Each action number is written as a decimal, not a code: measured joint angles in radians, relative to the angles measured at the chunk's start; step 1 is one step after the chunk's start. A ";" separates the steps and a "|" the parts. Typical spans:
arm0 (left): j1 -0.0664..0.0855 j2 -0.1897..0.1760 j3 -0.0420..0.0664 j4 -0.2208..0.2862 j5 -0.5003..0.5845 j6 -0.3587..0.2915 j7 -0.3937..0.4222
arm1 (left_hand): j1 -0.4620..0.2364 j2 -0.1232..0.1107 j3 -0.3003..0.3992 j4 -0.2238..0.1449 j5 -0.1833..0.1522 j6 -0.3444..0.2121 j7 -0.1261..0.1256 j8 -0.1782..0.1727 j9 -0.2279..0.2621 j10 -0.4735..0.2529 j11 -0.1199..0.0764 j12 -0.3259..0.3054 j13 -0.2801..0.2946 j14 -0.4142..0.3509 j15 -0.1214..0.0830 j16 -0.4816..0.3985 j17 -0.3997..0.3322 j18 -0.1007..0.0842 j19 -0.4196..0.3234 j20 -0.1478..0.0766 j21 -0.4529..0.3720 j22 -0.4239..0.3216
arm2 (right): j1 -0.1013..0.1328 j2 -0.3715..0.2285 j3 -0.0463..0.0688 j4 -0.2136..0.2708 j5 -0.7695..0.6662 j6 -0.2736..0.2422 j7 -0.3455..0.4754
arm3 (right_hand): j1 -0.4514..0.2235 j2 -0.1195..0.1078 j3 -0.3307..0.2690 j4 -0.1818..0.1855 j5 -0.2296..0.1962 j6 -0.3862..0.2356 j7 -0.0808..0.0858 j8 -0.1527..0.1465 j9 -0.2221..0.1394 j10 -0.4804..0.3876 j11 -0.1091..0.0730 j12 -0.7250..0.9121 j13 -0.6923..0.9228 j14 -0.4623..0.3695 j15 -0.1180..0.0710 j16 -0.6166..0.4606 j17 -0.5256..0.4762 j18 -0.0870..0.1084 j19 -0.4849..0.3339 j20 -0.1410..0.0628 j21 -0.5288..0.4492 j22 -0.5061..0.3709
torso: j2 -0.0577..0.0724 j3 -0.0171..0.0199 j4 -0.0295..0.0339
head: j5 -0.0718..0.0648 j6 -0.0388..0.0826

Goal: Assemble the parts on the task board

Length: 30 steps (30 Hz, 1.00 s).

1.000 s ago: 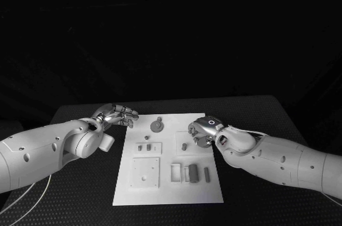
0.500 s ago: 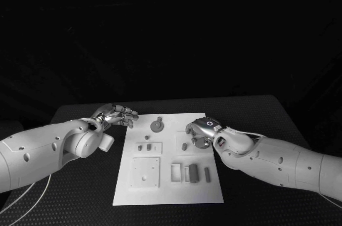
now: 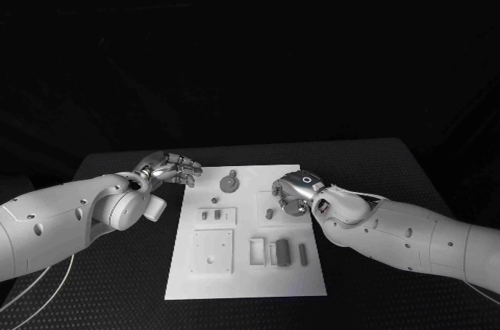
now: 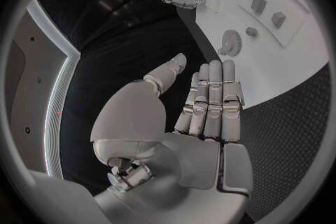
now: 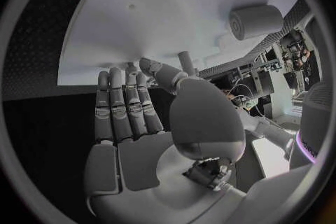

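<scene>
Task board (image 3: 246, 232) lies in the middle of your black table (image 3: 396, 171), with grey parts (image 3: 282, 253) on it. Your left hand (image 3: 170, 167) (fingers straight, holding nothing) hovers beside its far left corner; your right hand (image 3: 295, 193) hangs open over its right edge.

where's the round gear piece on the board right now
In the head view the small grey round gear sits near the white task board's far edge, left of centre, between the two hands and nearer the left hand.

Black table (image 3: 125, 287), textured surface; black backdrop behind; room dark.
</scene>
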 measured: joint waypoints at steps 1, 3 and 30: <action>0.000 0.000 0.000 0.000 0.000 0.001 -0.001 | 0.000 0.000 0.000 0.000 0.000 0.000 0.000 0.000 0.000 0.000 0.000 0.000 0.000 0.000 0.000 -0.001 0.000 0.000 0.000 0.000 0.000 0.000 | 0.000 0.000 0.000 -0.001 0.000 -0.001 0.000 | 0.002 0.006 0.005 -0.001 0.000 0.002 0.000 0.000 0.002 0.000 0.000 -0.008 0.001 0.000 0.000 0.000 -0.002 0.000 0.000 0.000 0.005 0.000 | 0.000 0.0000 0.0000 | 0.000 0.000; 0.000 0.000 0.000 0.000 0.000 0.001 -0.001 | 0.000 0.000 0.000 0.000 0.000 0.000 0.000 0.000 0.000 0.000 0.000 0.000 0.000 0.000 0.000 -0.004 0.000 0.000 0.000 0.000 0.000 0.000 | -0.001 0.000 0.000 -0.002 0.000 -0.003 0.001 | -0.001 0.009 0.009 -0.001 0.000 0.003 -0.001 0.000 0.006 0.000 0.000 -0.021 -0.003 0.000 0.000 0.004 -0.010 0.000 0.000 0.000 0.008 0.000 | 0.000 0.0001 0.0000 | 0.000 0.000; 0.000 0.000 0.000 -0.001 -0.002 0.007 -0.009 | 0.000 0.000 0.000 0.000 0.000 -0.011 0.004 0.000 -0.001 -0.004 0.004 0.000 -0.002 0.000 0.000 -0.008 0.003 0.007 -0.002 0.002 0.000 -0.001 | 0.000 -0.002 0.000 -0.004 -0.005 -0.012 -0.007 | -0.013 0.021 0.023 -0.001 0.000 0.033 -0.018 0.015 0.038 0.066 -0.007 -0.066 -0.069 0.055 -0.026 0.019 -0.064 0.000 0.029 -0.007 0.048 0.000 | 0.000 0.0000 0.0000 | -0.003 -0.005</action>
